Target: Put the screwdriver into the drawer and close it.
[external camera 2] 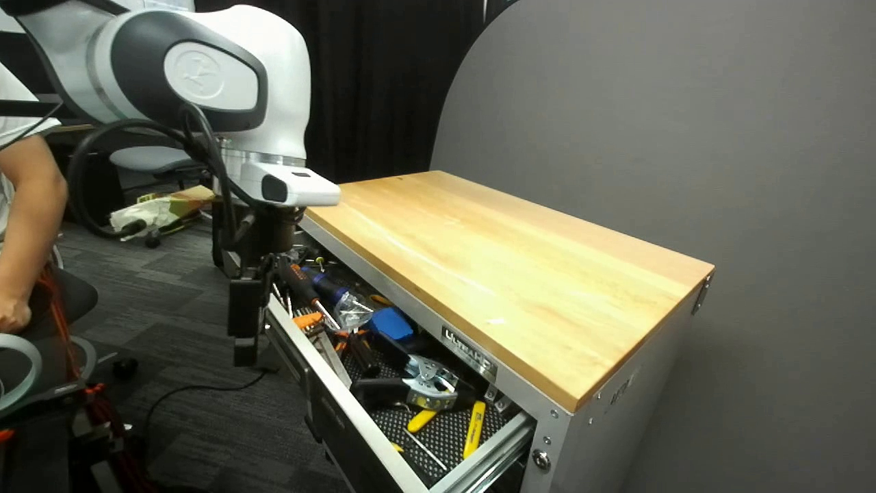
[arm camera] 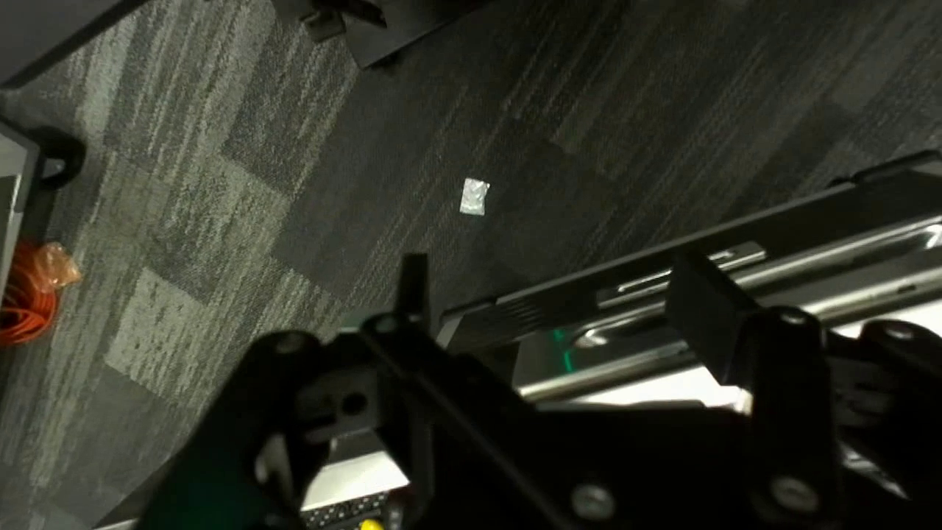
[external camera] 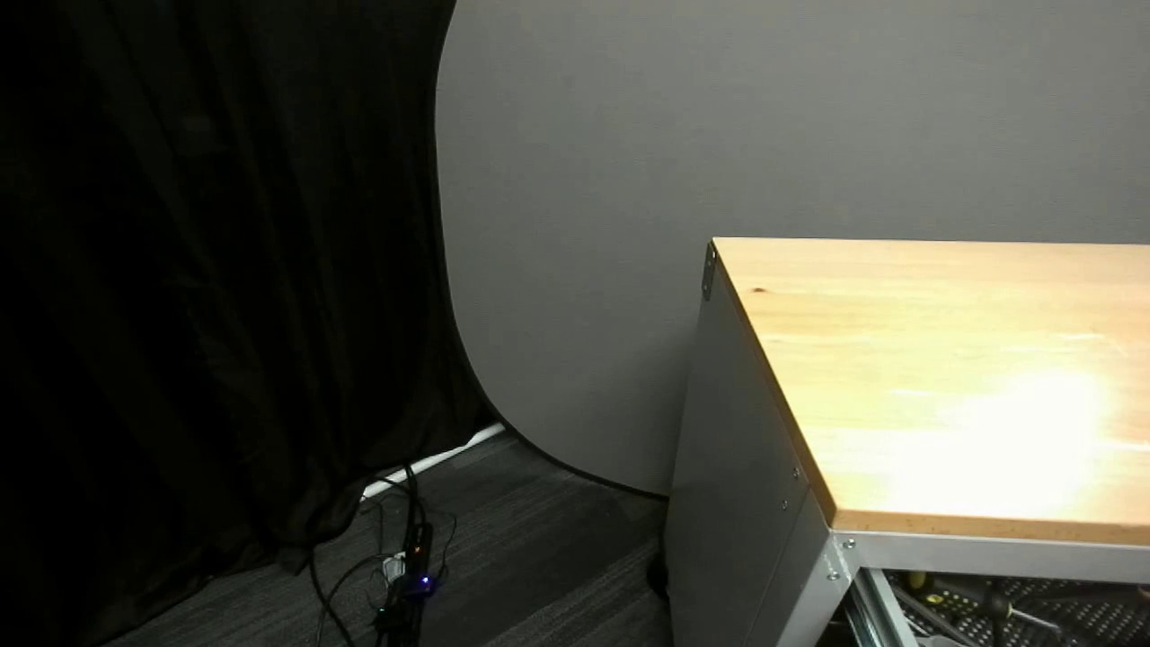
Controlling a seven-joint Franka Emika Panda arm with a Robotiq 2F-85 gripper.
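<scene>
— How far along?
— Nearest, see the gripper, spread, with nothing between. At its four o'clock, in an exterior view, find the drawer, pulled open; still to close.
— And the screwdriver?
— Farther in, toward one o'clock, probably already among tools; cannot tell which.

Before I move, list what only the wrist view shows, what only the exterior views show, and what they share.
Only the wrist view: small green streaks and the gap between the open fingers.

Only the exterior views: the wooden tabletop, grey backdrop and black curtain in both; the white arm and a person's forearm in an exterior view.

Shared: part of the drawer and dark carpet in the wrist view and both exterior views; the hand in the wrist view and an exterior view, below the arm.
</scene>
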